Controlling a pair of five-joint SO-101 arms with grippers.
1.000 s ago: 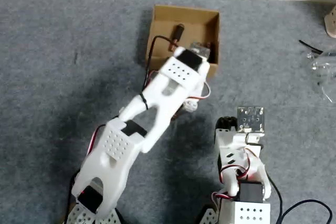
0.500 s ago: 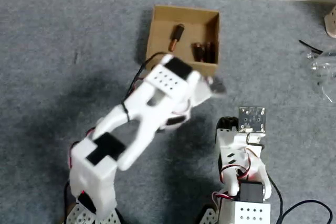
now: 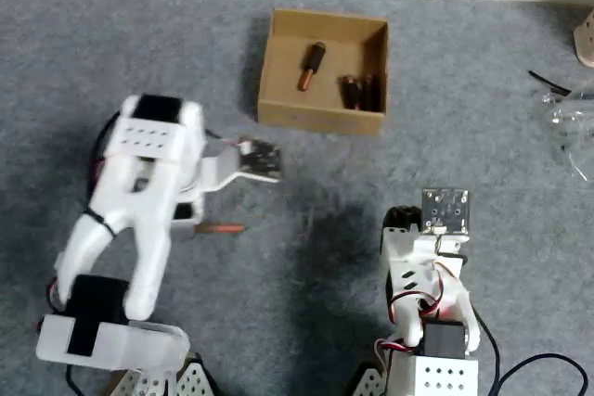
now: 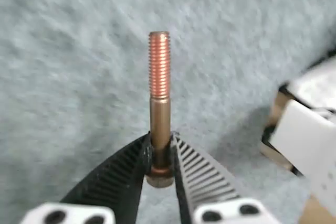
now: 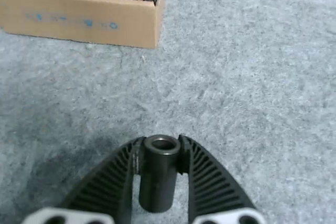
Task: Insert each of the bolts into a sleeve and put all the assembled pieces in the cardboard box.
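Note:
My left gripper (image 4: 160, 156) is shut on the head of a copper bolt (image 4: 159, 77), whose threaded end points away from the fingers. From above, that bolt (image 3: 221, 227) sticks out sideways from under the left arm (image 3: 148, 183), left of the table's middle and nearer than the cardboard box (image 3: 320, 116). My right gripper (image 5: 160, 148) is shut on a black sleeve (image 5: 157, 177) with its open bore facing up, some way in front of the box (image 5: 79, 19). Three assembled pieces lie in the box: one (image 3: 311, 64) apart, two (image 3: 360, 92) side by side.
Grey carpet covers the table. The right arm (image 3: 422, 266) stands at the near right. Clear plastic bits and a black wire (image 3: 561, 104) lie at the far right edge, with a beige object (image 3: 585, 36) in the corner behind them.
The left arm has pulled back from over the box and swung to the left, and a bolt now shows at its gripper. The right arm has not moved.

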